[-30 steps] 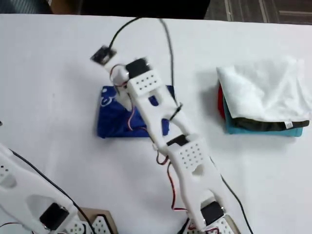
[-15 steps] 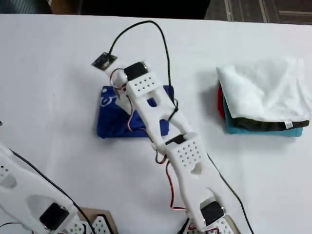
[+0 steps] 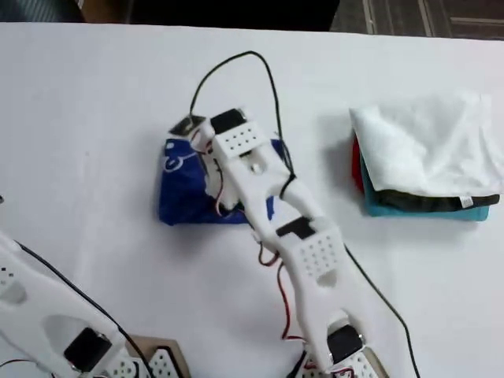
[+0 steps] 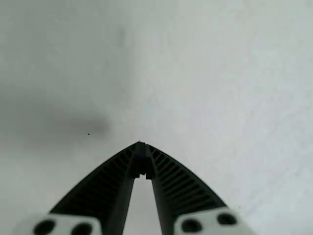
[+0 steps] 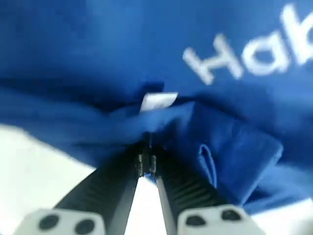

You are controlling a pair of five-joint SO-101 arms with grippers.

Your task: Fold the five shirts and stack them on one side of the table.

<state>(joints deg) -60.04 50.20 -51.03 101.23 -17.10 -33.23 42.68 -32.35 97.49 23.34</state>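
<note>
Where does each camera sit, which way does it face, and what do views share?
High view: fixed above the table, looking down on left arm, right arm, blue shirt and stack of folded shirts.
Left wrist view: on the left arm, facing the table past the shut left gripper.
Right wrist view: on the right arm, close over the blue shirt, right gripper pinching its edge.
Shared: high and right wrist views show the blue shirt.

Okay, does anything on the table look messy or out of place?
The white shirt topping the stack is rumpled and overhangs the layers beneath unevenly. The blue shirt lies apart from it, at the right gripper, with loose, bunched folds.
</note>
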